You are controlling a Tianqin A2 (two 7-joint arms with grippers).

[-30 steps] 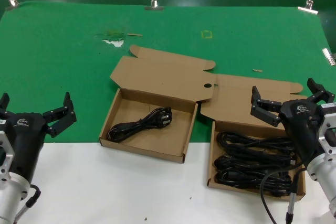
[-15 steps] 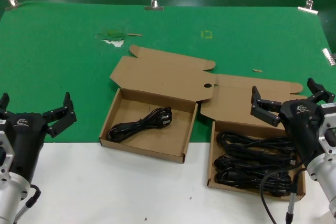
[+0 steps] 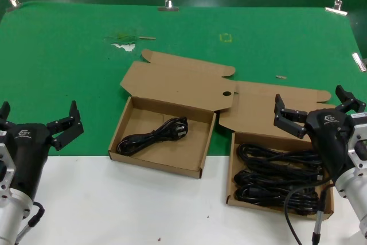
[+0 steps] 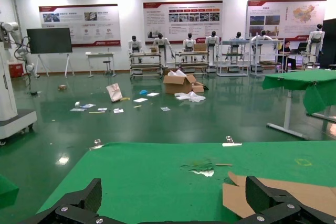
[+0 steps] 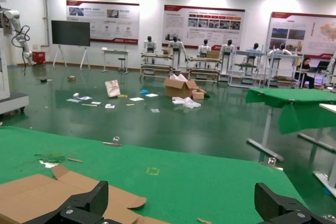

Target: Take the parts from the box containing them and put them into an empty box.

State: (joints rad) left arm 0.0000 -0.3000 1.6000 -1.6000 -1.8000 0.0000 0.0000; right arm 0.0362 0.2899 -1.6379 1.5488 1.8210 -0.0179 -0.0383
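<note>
In the head view, the box containing the parts (image 3: 232, 173) sits at the right, its floor covered by several coiled black power cords (image 3: 275, 176). The other box (image 3: 195, 144) sits left of it and holds one coiled black cord (image 3: 152, 137) on a mostly bare brown floor. My right gripper (image 3: 318, 110) is open and empty, above the far edge of the full box. My left gripper (image 3: 37, 120) is open and empty at the far left, well apart from both boxes. The wrist views look out over the green mat; box lids show in the left wrist view (image 4: 236, 200) and the right wrist view (image 5: 47, 192).
A green mat (image 3: 74, 67) covers the far table, clipped at its back edge by metal clips (image 3: 168, 3). A torn patch (image 3: 123, 43) marks the mat. The near strip is white table (image 3: 126, 205). A cable (image 3: 298, 210) hangs from my right arm over the full box's corner.
</note>
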